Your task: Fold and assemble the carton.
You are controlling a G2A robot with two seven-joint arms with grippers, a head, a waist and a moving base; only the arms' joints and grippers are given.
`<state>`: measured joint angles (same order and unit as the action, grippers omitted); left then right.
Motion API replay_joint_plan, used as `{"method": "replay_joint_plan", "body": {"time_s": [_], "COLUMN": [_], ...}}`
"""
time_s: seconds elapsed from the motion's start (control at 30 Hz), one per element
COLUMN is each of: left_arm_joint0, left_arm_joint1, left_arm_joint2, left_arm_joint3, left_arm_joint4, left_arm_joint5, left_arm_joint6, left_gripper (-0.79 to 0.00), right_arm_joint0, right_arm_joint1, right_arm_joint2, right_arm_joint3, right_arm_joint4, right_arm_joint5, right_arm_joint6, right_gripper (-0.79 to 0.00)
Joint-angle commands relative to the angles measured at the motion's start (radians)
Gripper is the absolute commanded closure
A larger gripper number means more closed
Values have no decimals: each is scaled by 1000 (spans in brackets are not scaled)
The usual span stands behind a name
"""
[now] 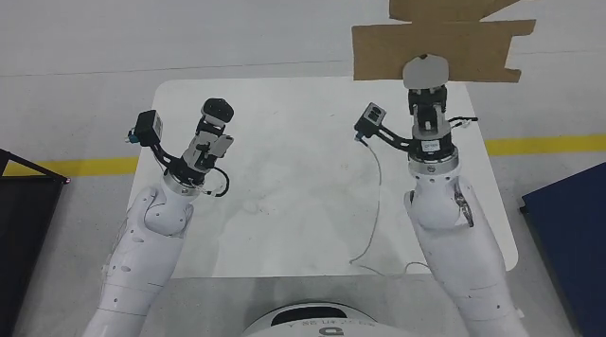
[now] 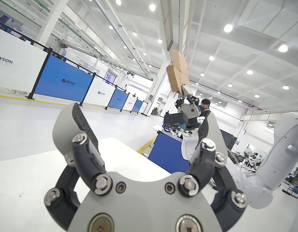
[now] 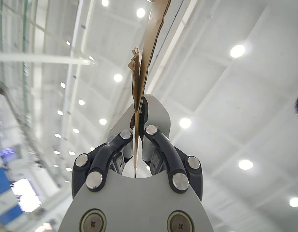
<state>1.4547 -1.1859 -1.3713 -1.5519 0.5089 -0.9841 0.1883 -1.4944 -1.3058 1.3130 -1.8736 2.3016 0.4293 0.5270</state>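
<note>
Top view: right end effector [image 1: 425, 67] upright, clamping carton [image 1: 464, 44].

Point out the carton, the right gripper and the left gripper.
carton [image 1: 398, 51], top view, on the flat panel nearer the robot.
right gripper [image 3: 139, 112], right wrist view, between the fingertips pinching the carton's edge.
left gripper [image 2: 141, 114], left wrist view, in the open gap midway between its fingertips.

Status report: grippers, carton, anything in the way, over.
Right gripper shut on the carton, flat, held aloft. Left gripper open, empty, raised. Thin cable trails on the table.
</note>
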Motion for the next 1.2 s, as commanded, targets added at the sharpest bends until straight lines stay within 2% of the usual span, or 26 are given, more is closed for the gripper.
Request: {"method": "replay_joint_plan", "body": {"time_s": [0.0,0.13,0.3,0.43,0.6,0.73,1.17], "left_arm_joint0": [0,0,0,0,0,0,0], "left_arm_joint1": [0,0,0,0,0,0,0], "left_arm_joint2": [0,0,0,0,0,0,3], "left_arm_joint3": [0,0,0,0,0,0,-2], "left_arm_joint4": [0,0,0,0,0,0,4], "left_arm_joint5": [0,0,0,0,0,0,3], "left_arm_joint6": [0,0,0,0,0,0,-7], "left_gripper": [-785,-785,-785,-785,-785,-785,-785], "right_arm_joint0": [2,8,9,9,10,2,2], "right_arm_joint1": [-1,12,25,32,39,39,39], "right_arm_joint2": [-20,2,32,58,112,131,130], "right_arm_joint3": [41,65,119,135,153,143,137], "right_arm_joint4": [-573,-1013,-1513,-1790,-2131,-2210,-2215], "right_arm_joint5": [-81,-285,-624,-825,-989,-1035,-1032], "right_arm_joint6": [118,222,264,228,106,14,13], "right_gripper": [0,0,0,0,0,0,0]}}
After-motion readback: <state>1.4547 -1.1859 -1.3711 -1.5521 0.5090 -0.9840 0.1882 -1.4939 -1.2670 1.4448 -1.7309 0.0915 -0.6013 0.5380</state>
